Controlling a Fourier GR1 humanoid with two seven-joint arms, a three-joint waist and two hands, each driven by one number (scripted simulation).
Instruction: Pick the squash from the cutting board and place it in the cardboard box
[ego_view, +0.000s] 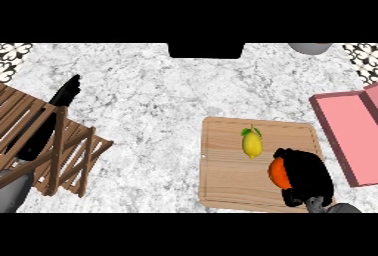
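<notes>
Squash (278, 173) sits at the board's (229, 165) lower right, your right hand (304, 175) curled round it, beside a lemon (252, 143). The pink box (347, 135) lies open at the right edge, nothing visible inside. Your left hand (65, 92), fingers straight, rests beneath the slats of a wooden crate (70, 155) at left; bare counter (155, 100) lies between

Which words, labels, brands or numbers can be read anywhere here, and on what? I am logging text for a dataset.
None: no readable text shows on the cutting board, the pink cardboard box, the wooden crate, the lemon or the marble counter.
</notes>
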